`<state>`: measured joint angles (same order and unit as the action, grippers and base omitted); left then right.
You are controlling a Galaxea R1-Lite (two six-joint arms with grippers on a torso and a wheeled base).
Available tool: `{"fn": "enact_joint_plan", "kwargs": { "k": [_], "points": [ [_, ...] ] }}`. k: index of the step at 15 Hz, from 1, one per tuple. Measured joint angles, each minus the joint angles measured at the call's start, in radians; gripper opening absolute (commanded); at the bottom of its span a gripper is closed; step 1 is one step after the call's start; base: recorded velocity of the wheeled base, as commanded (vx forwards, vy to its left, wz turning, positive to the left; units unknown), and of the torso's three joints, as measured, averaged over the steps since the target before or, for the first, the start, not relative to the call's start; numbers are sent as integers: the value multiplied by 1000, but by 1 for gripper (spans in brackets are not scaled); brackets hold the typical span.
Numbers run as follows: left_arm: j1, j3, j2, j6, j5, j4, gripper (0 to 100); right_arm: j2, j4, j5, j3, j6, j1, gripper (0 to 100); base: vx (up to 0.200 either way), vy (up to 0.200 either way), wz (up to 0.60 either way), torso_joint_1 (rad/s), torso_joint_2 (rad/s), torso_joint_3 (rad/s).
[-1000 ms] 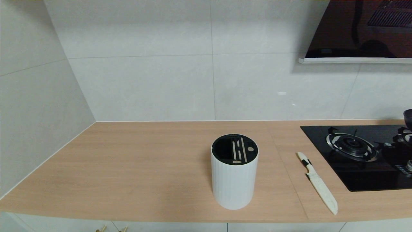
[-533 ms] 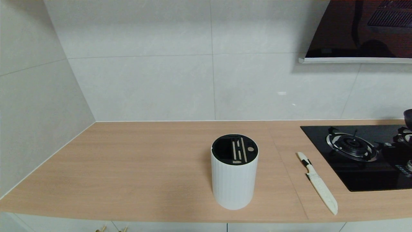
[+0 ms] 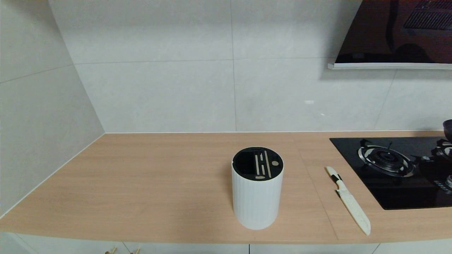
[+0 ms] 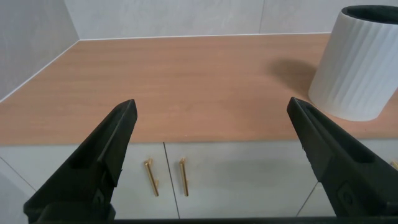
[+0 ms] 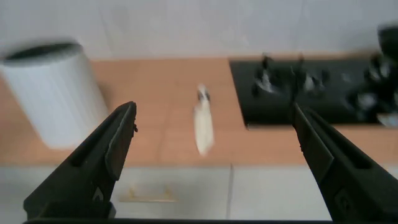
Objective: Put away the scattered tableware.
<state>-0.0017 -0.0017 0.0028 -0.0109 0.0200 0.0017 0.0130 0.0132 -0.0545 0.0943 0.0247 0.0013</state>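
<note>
The left gripper [image 4: 210, 106] has two matte charcoal-black fingers [image 4: 93, 168], each a long wedge, broad at the base and narrowing to a blunt, squared tip. The edges are bevelled, so a slightly lighter flat face runs beside a darker flank. One finger carries a small round recess low on its body, the other a small notch on its inner edge. The right gripper [image 5: 213, 107] is of the same make: the same dark, tapering, bevelled wedges, with a tiny dark dot near one tip and a round recess low on the other finger.
</note>
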Motion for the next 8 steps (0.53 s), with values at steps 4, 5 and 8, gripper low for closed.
{"fn": "enact_joint_plan", "kwargs": {
  "k": [4,5,8],
  "points": [
    [0,0,0,0,0,0,100,171,4,-62,70,1,25,100,0,0,0,0,0,0],
    [0,0,0,0,0,0,100,239,5,-74,88,1,39,100,0,0,0,0,0,0],
    [0,0,0,0,0,0,100,443,10,-81,157,1,67,100,0,0,0,0,0,0]
  ]
}}
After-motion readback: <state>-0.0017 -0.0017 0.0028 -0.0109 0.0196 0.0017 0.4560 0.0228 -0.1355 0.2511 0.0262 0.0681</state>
